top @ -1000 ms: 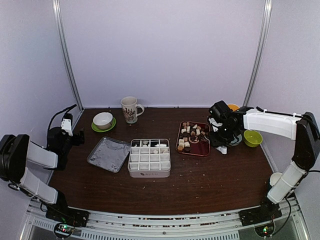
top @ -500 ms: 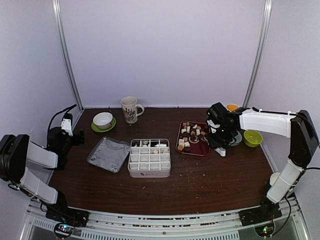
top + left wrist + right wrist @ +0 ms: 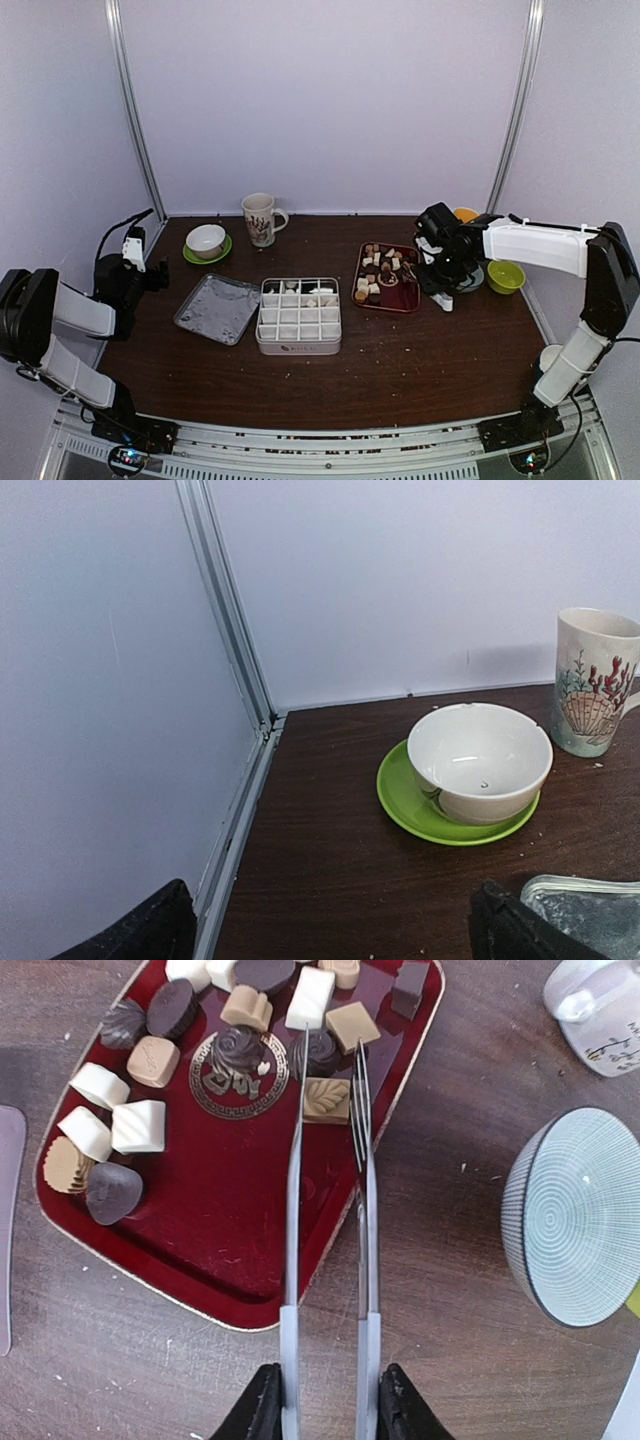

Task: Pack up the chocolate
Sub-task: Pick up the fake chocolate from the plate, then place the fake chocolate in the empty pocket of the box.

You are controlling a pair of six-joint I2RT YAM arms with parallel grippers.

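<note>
The chocolate [image 3: 152,1061] lay mostly on a red tray [image 3: 220,1230] at the right of the table [image 3: 400,370]: dark, tan and white pieces spread along its far and left sides, the near right part bare. One tan leaf-stamped piece [image 3: 327,1100] sat between the tips of a pair of slim tongs [image 3: 296,1260], a tine just beside each of its edges. Whether they actually pinched it I could not tell. The tongs stood only narrowly open, and the right gripper [image 3: 330,1412] had its fingers [image 3: 262,1415] pressed against both of their arms.

A striped bowl [image 3: 575,1215] stood just right of the tray, and a green bowl [image 3: 505,276] beyond it. Toward the middle of the table was a white divided box [image 3: 298,318] with a few pieces in its back row, and a silvery tray [image 3: 218,308] left of it.

Well apart at the left edge, the left gripper [image 3: 330,925] hung with its jaws spread wide and nothing between them, facing a white bowl [image 3: 478,760] on a green saucer [image 3: 400,800], beside a shell-printed mug [image 3: 595,680].
</note>
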